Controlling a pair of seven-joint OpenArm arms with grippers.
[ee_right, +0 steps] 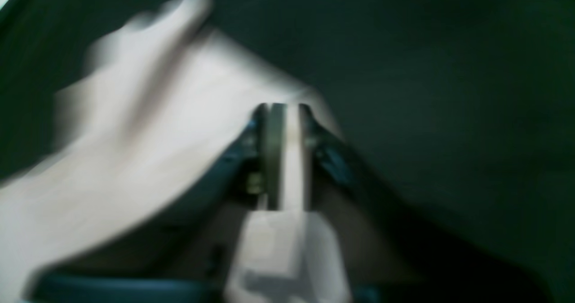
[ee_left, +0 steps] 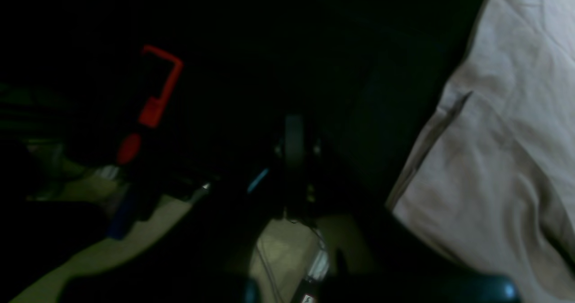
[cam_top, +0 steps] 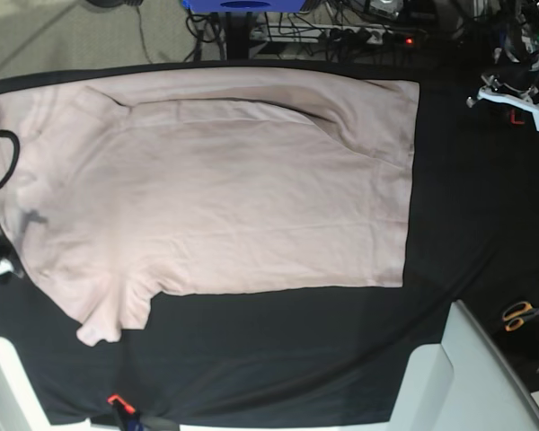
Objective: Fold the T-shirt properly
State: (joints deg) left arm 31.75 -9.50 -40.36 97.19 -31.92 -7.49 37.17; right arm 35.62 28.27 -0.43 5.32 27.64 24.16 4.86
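T-shirt (cam_top: pixel 225 197) lies spread across the upper and middle base view on the black-draped bench (cam_top: pixel 467 206); top edge already folded inward, one sleeve (cam_top: pixel 112 310) sticking out lower left. Thin, limp fabric: light, will sag and drag, so best pinched at hem corners or sleeve seam. Right pincer (ee_right: pixel 283 155) seems slightly open and empty over pale cloth, though the view is blurred. Left pincer (ee_left: pixel 294 155) shut and empty, raised above the bench.
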